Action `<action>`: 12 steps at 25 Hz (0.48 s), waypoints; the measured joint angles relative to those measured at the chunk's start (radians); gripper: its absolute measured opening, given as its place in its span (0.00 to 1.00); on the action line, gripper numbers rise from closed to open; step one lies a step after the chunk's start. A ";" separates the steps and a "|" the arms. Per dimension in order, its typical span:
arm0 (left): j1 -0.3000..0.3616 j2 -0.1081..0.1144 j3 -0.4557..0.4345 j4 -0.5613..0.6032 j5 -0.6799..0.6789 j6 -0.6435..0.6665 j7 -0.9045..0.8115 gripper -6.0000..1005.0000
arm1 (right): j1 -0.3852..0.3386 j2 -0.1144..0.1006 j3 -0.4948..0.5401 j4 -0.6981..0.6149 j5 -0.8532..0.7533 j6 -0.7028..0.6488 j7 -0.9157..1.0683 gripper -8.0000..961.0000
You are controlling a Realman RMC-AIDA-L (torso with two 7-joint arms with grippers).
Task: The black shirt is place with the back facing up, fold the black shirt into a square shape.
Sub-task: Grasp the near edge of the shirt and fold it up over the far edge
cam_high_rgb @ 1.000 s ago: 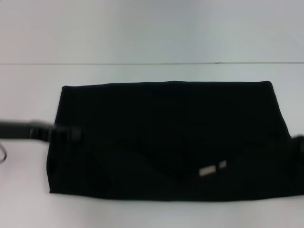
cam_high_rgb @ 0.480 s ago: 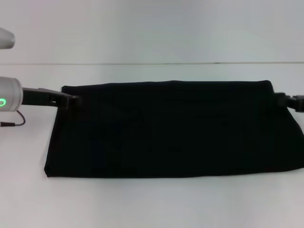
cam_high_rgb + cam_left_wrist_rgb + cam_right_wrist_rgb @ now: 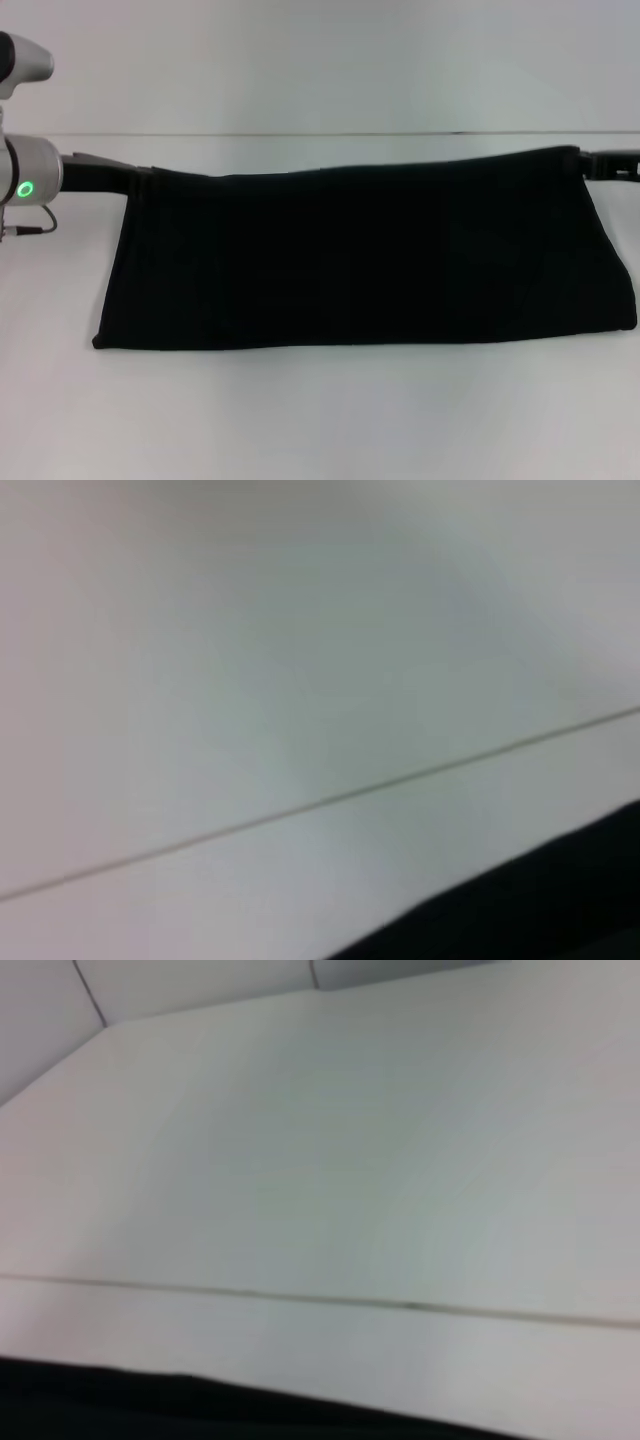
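The black shirt (image 3: 360, 260) lies as a wide folded band across the white table (image 3: 320, 420). Its far edge sags in the middle and rises at both ends. My left gripper (image 3: 148, 172) is at the shirt's far left corner, shut on the fabric. My right gripper (image 3: 588, 160) is at the far right corner, shut on the fabric too. In each wrist view only a strip of the black shirt (image 3: 560, 910) (image 3: 150, 1410) shows along one edge, and no fingers appear.
A thin seam line (image 3: 320, 133) crosses the table behind the shirt. The left arm's green light (image 3: 24, 189) and a thin cable (image 3: 30, 226) sit at the left edge.
Both grippers moved from the shirt's sides up to its far corners and beyond, shifting them away from me. The pale label seen a second ago is covered. The shirt's near edge has slid away from me.
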 joint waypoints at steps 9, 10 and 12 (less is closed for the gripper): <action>-0.035 0.003 0.002 0.001 -0.004 -0.050 0.008 0.04 | 0.033 0.009 -0.005 0.001 0.001 0.087 0.027 0.02; -0.040 0.003 0.002 0.002 -0.004 -0.054 0.009 0.04 | 0.035 0.012 -0.005 0.002 0.001 0.095 0.028 0.02; -0.050 0.003 0.002 0.001 -0.001 -0.064 0.010 0.05 | 0.037 0.015 -0.005 0.003 0.001 0.108 0.029 0.02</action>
